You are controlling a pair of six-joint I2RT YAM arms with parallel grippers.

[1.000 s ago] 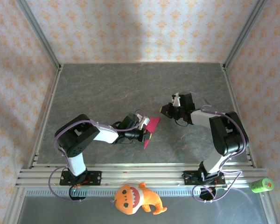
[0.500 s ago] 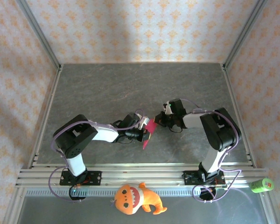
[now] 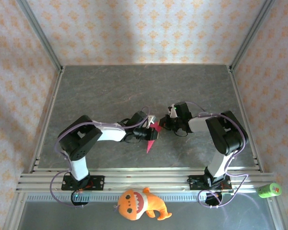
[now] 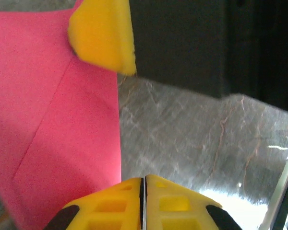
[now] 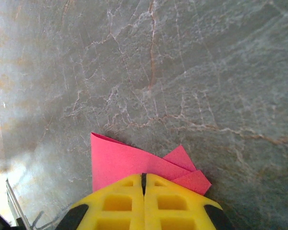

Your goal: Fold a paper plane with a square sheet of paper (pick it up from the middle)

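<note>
The square sheet of paper (image 3: 151,140) is folded into a slim magenta dart and sits mid-table with its tip toward the near edge. My left gripper (image 3: 148,133) reaches it from the left at mid-length. In the left wrist view those jaws (image 4: 144,182) are pressed together and the pink paper (image 4: 62,120) runs in under the left finger. My right gripper (image 3: 162,124) meets the dart's far end. Its yellow finger (image 4: 103,33) lies against the paper's upper edge. In the right wrist view the shut jaws (image 5: 144,176) have folded pink layers (image 5: 120,163) fanning out from under them.
An orange plush toy (image 3: 137,203) lies in front of the aluminium rail (image 3: 144,181) between the arm bases. A green cylinder (image 3: 269,190) rests at the near right corner. Grey marbled table (image 3: 134,91) stretches behind the grippers, fenced by patterned walls.
The right gripper came down onto the paper's far end. The left gripper shifted slightly right, and the paper now looks narrower and more upright.
</note>
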